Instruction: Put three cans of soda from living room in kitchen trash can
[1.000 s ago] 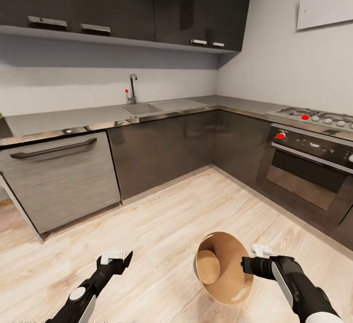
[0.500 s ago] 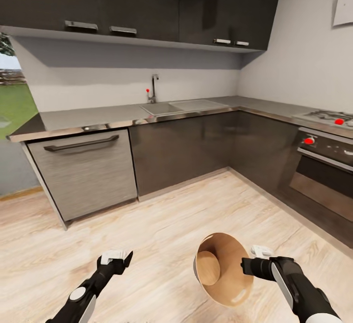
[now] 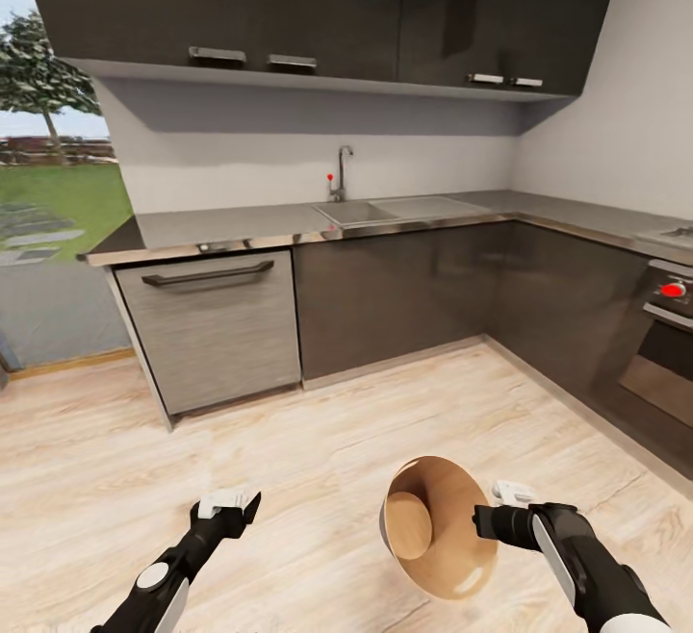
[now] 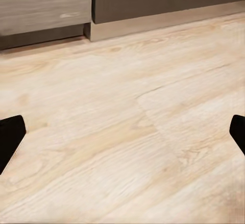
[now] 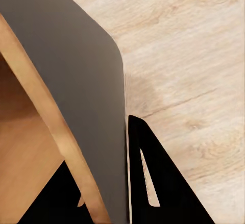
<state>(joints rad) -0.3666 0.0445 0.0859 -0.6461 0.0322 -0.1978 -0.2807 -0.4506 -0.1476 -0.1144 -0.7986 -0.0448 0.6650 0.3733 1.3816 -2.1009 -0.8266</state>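
My right gripper (image 3: 484,521) holds the tash can (image 3: 438,525) tipped over the floor (image 3: 318,460), right of my left gripper (image 3: 228,504). Ahead, cabinets (image 3: 385,296) carry the tabletop (image 3: 241,224) with its sink (image 3: 361,212); the oven (image 3: 664,344) stands at right.

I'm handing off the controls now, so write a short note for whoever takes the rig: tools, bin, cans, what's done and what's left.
Right tool: shut on the bin, fingers pinching its rim; the bin is lifted off the floor and tilted, mouth toward the head camera.
Left tool: open, holding nothing, hovering over the plank floor.
Place: kitchen, facing the sink counter, oven at right.
Cans: none visible, and the part of the bin's inside that shows holds none.
Done: bin picked up.
Left: find all three cans and get them into the bin in the kitchen.
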